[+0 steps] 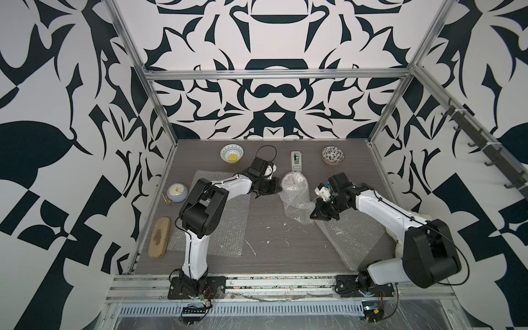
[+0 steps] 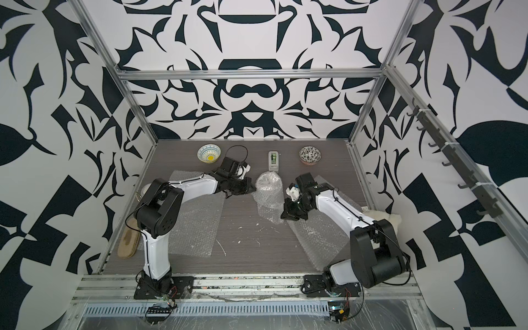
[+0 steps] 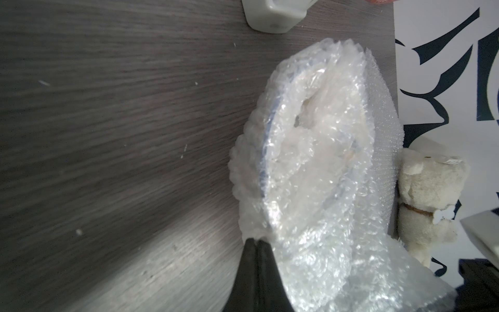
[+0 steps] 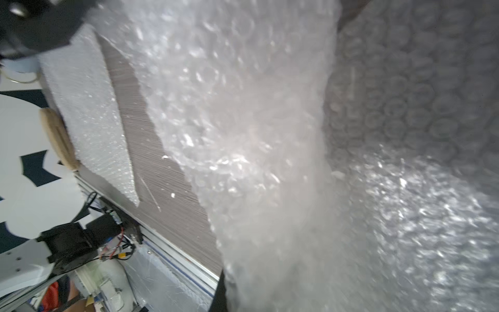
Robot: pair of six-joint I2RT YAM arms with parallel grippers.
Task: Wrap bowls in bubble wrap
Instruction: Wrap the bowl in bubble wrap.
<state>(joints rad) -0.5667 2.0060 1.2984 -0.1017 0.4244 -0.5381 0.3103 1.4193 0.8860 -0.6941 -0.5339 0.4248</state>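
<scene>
Fingers (image 3: 266, 275) of the left gripper (image 3: 255, 243) are pressed fully together on the edge of the bubble wrap (image 1: 295, 197), the swaddled bowl (image 3: 310, 151) lying just beyond their tips. Opposite them, the right gripper (image 1: 314, 214) appears clamped on the loose tail — its jaws are largely hidden. That tail should be drawn taut over the bowl while the near pinch is held, so nothing unrolls.

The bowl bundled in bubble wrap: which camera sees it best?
The left wrist view. There the round white bowl under clear bubble wrap is large in the picture, its bluish rim showing through. Both top views show only a small shiny bundle. The right wrist view shows blurry bubble wrap, no bowl.
</scene>
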